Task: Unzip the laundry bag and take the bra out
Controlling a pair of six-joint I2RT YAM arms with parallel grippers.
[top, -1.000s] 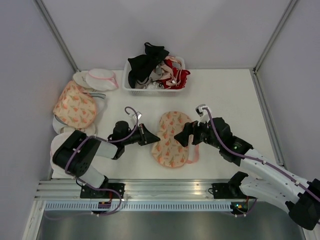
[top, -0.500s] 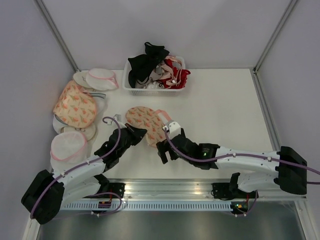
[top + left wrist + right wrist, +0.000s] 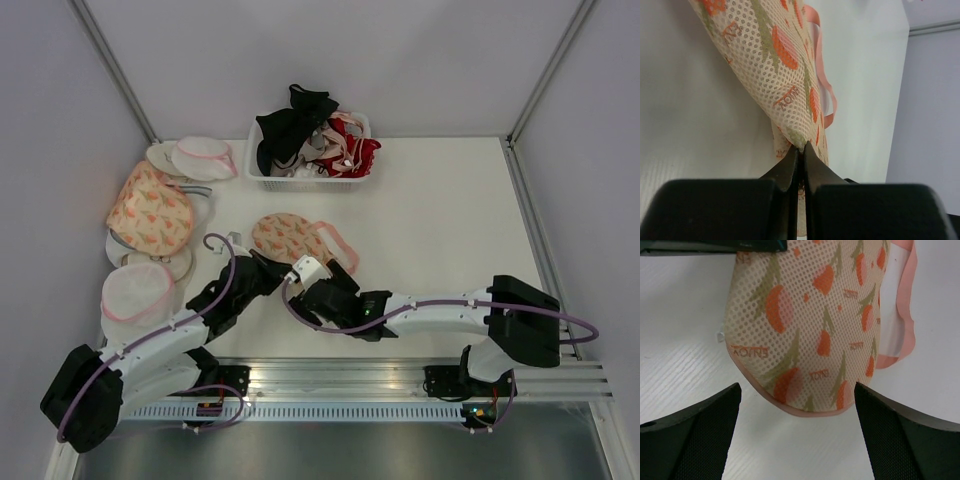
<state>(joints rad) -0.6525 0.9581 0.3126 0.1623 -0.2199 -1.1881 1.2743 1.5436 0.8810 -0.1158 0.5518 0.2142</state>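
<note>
L arm: reaches from its base at the near-left corner up and to the right, forearm low over the table (image 3: 440, 210). L gripper (image 3: 801, 148) is fully closed, tips pinching the mesh edge at the near-left end of the laundry bag (image 3: 288, 238); fabric rises from the pinch.

R arm: stretched low and leftwards along the near edge, wrist at table centre, just beside the L gripper. R gripper (image 3: 797, 390) is wide apart and holds nothing; its fingers (image 3: 700, 430) flank the bag's rounded near end w/o contact.

Bag lies centre-left on the table, in front of the basket (image 3: 355, 178). Pink rim strip (image 3: 340, 245) loops out on its right side.
</note>
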